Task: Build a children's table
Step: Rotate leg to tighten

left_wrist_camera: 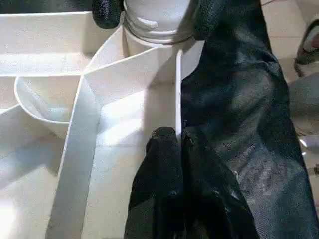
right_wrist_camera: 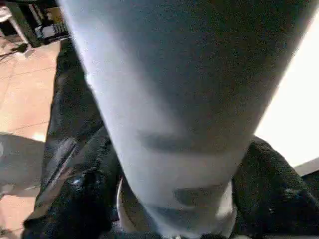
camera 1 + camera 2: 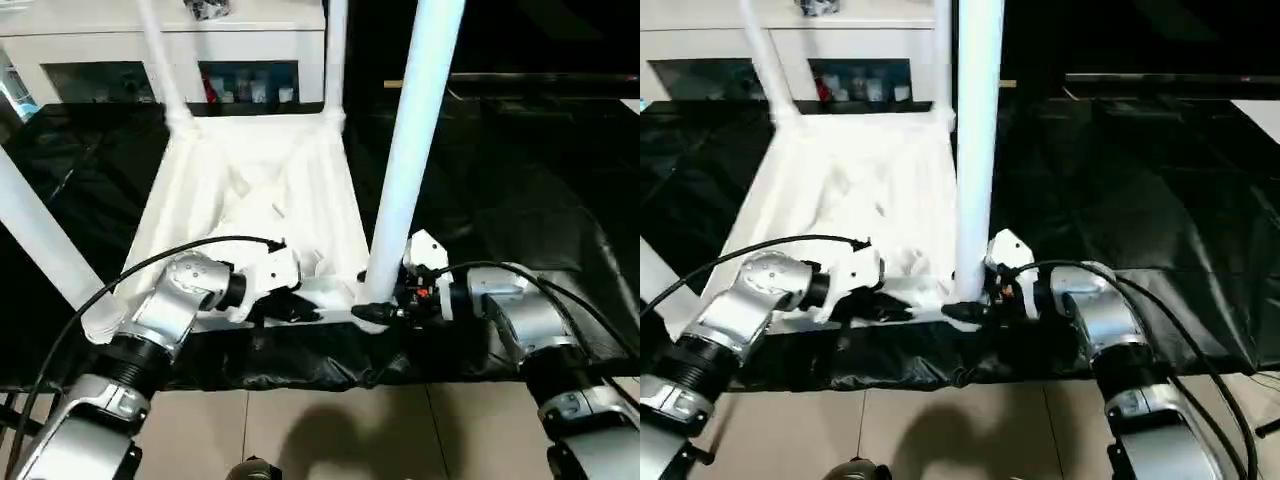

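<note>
- Four white legs (image 3: 410, 150) standing upright in the corner sockets of the upturned tabletop (image 3: 250, 200), ribbed underside facing up, on black sheeting (image 3: 520, 180) spread over the work surface.
- Two far legs (image 3: 160, 60) seated at the tabletop's far corners, just in front of a white glass-door cabinet (image 3: 100, 50).
- Near-right leg risen from the tabletop's near-right socket; right gripper (image 3: 385, 300) placed at its base, black fingers (image 2: 84, 199) set on either side of the tube and pressed against it, clamped on the leg.
- Near-left leg (image 3: 40, 240) leaning outward past the tabletop's near-left corner.
- Left gripper (image 3: 290, 310) resting at the tabletop's near edge, between the two near legs; fingers (image 1: 164, 164) drawn together, pinched on the thin white rim wall (image 1: 178, 89) of the tabletop.
- Rim wall running from the left fingertips straight to the near-right socket.
- Tiled floor (image 3: 330, 430) visible below the tabletop's near edge.
</note>
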